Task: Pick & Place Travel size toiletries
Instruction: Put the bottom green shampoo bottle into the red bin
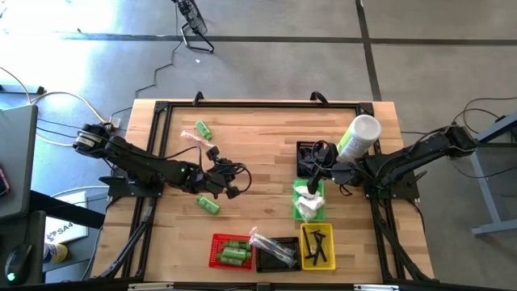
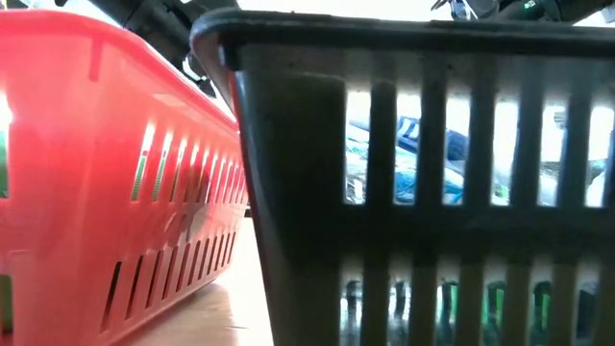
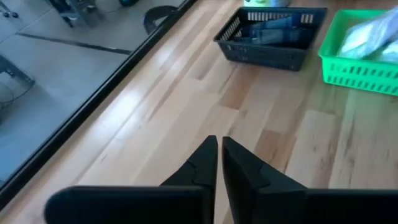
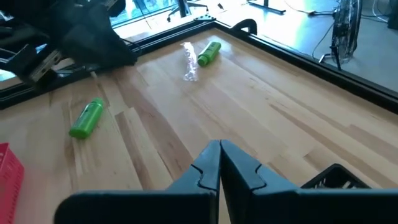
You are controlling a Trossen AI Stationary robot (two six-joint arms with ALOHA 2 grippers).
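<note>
Near the table's middle, the left tool [image 1: 234,179] is closed and empty beside a small green bottle [image 1: 208,204]

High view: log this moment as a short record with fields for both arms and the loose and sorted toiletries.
left gripper: mid-table, jaws shut, nothing visibly held
right gripper: by the black basket at the far side, jaws shut, empty
loose items: green bottle near the left gripper; second green bottle and clear-wrapped item toward the far left
red basket: green bottles inside
green basket: white packets
yellow basket: thin black items
white canister: far right
</note>
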